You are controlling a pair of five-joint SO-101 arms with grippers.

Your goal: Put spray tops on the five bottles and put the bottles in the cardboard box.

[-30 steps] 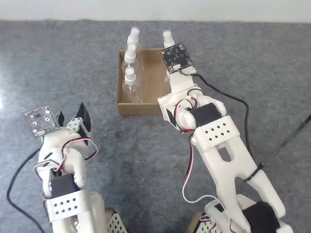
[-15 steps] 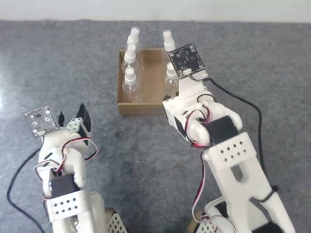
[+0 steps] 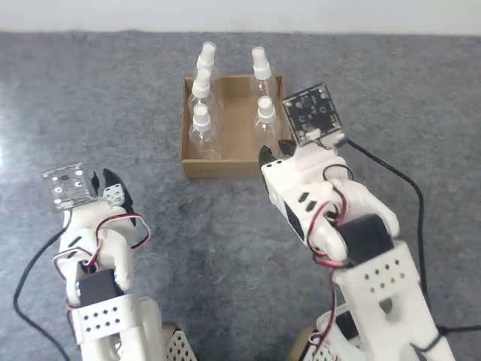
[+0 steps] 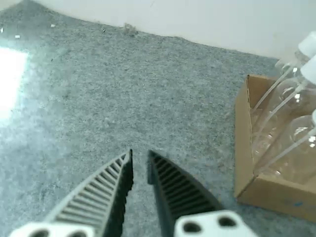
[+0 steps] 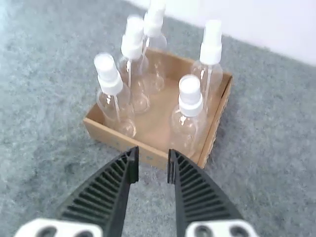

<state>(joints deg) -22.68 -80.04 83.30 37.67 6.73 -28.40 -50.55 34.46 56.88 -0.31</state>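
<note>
The cardboard box [image 3: 218,167] stands at the far middle of the grey carpet. Inside it stand clear bottles with white spray tops: three in a row on the left [image 3: 201,120] and two on the right [image 3: 265,113]. My right gripper [image 3: 264,159] hovers just in front of the box's near wall, with a narrow gap between its fingers and nothing in them. In the right wrist view the gripper [image 5: 152,154] points at the box [image 5: 108,133] and the nearest bottle [image 5: 189,111]. My left gripper [image 4: 139,157] is shut and empty over bare carpet, left of the box [image 4: 244,143].
Grey carpet [image 3: 225,226] lies all around the box. A white wall [image 3: 338,15] runs along the far edge. A black cable [image 3: 383,169] trails from the right arm.
The right arm has drawn back from over the box toward the near side, uncovering the two right-hand bottles. The left gripper's fingers have come together from wide open.
</note>
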